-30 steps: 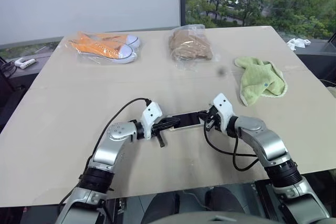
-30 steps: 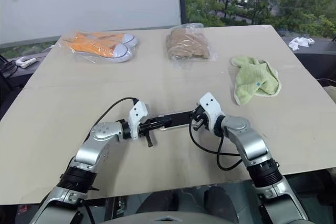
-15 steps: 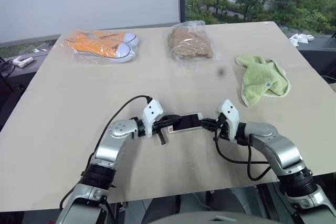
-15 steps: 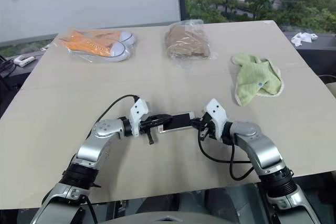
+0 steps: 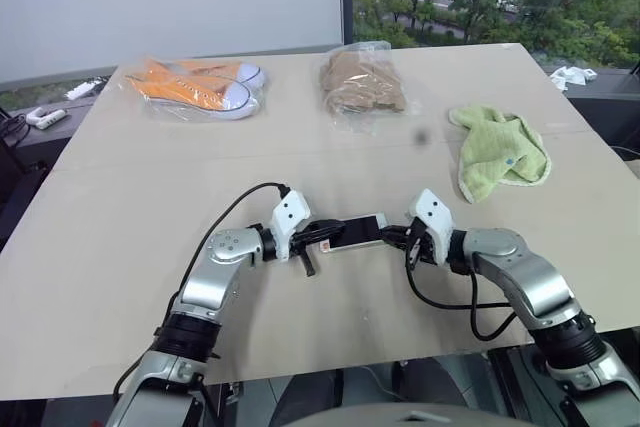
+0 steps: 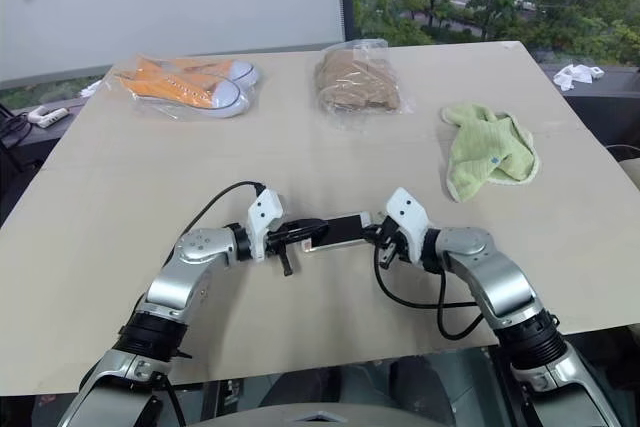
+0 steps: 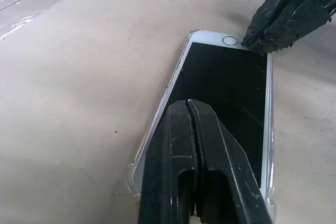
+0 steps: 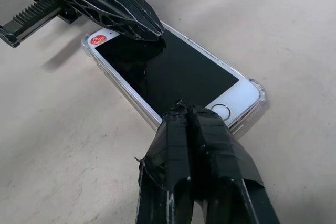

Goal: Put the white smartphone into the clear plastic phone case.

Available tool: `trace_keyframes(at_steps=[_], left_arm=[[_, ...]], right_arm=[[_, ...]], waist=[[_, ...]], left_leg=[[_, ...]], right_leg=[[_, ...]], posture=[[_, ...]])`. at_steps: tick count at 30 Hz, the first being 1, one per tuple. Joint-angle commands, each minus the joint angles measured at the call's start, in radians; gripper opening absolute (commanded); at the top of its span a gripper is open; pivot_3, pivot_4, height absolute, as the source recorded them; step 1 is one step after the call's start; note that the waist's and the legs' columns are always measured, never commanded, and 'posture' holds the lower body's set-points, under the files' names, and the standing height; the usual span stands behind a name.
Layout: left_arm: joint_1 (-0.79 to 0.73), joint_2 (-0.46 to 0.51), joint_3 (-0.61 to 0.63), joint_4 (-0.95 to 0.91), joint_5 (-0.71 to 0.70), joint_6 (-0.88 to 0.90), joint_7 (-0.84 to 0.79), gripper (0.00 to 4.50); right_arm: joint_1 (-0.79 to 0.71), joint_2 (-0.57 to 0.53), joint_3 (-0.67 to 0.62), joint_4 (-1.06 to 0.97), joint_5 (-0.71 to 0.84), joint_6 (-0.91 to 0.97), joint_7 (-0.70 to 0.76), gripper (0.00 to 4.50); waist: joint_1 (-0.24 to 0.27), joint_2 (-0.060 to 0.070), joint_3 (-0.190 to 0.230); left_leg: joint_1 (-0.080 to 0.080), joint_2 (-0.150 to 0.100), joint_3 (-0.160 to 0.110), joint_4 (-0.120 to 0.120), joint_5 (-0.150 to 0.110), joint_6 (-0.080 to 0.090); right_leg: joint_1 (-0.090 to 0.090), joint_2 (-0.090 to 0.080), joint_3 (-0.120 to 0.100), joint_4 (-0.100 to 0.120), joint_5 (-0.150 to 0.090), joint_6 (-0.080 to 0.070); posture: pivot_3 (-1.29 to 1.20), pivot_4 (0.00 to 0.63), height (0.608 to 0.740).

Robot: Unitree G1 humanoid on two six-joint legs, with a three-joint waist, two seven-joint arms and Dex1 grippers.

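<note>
**— Where are your hands, and what are they doing?**

Both are clenched with nothing between the fingers. My left gripper (image 7: 191, 129) has its two black fingers pressed together, the tips bearing down on the black screen of the white smartphone (image 8: 163, 72). My right gripper (image 8: 189, 116) is closed the same way, its taped tips at the phone's other end, right beside the round home button (image 7: 229, 40). I'm pushing on the phone, I'd say, not grasping it.

**— And the phone itself?**

It lies flat on the table (image 5: 130, 197), screen up, stretched between my two hands, one end under each set of fingertips.

**— Is it in the case yet?**

As far as I can see, nearly or fully. The clear plastic phone case (image 7: 137, 174) rims the phone all round: a glossy corner bulges out just beside my left fingers, and another shows by the home button near my right tips. Whether every edge has snapped home I can't tell. What's left, in my judgement, is at most a last press along the edges, then lifting off.

**— Anything else holding things?**

Well beyond my hands, at the far side of the table, one clear bag holds orange sneakers (image 5: 200, 87) and another holds something brown (image 5: 362, 82). A green cloth (image 5: 500, 152) lies loose, out past my right hand.
</note>
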Motion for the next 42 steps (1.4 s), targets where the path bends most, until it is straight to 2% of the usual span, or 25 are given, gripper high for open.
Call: trace_keyframes(at_steps=[1,20,30,35,42], left_arm=[[0.019,0.008,-0.004,-0.001,0.012,0.01,0.001,0.0],[0.018,-0.002,-0.008,-0.011,0.011,0.012,0.006,0.0],[0.013,-0.005,-0.014,-0.022,0.01,0.019,0.005,0.0],[0.004,-0.008,-0.018,-0.02,0.011,0.019,0.001,0.0],[0.003,-0.015,-0.019,-0.028,0.012,0.021,0.007,0.0]], right_arm=[[0.062,-0.041,0.119,0.146,-0.083,0.114,-0.013,0.06],[0.058,-0.078,0.159,0.13,-0.129,0.079,0.004,0.06],[0.055,-0.08,0.1,0.04,-0.088,0.055,0.004,0.06],[0.1,-0.151,0.107,0.013,-0.083,0.002,0.072,0.06],[0.121,-0.253,0.127,0.086,-0.104,-0.086,0.176,0.06]], waist=[[0.0,0.0,0.0],[0.004,-0.002,-0.001],[0.008,0.0,0.004],[0.013,0.003,0.008],[0.032,0.004,0.008]], left_leg=[[0.0,0.0,0.0,0.0,0.0,0.0],[0.001,0.0,-0.001,0.0,0.0,0.0],[0.0,0.0,-0.002,0.0,0.0,0.0],[-0.001,0.0,-0.003,0.0,0.0,0.0],[-0.008,-0.001,-0.009,0.0,0.002,-0.004]], right_leg=[[0.0,0.0,0.0,0.0,0.0,0.0],[0.002,0.0,-0.001,0.0,0.0,0.0],[0.002,0.0,-0.002,-0.001,0.0,0.0],[0.001,0.0,-0.003,-0.002,0.0,0.0],[0.001,-0.002,-0.009,-0.011,0.0,0.001]], posture=[[0.0,0.15,0.74],[0.0,0.15,0.74],[0.0,0.15,0.74],[0.0,0.15,0.74],[0.0,0.15,0.74]])
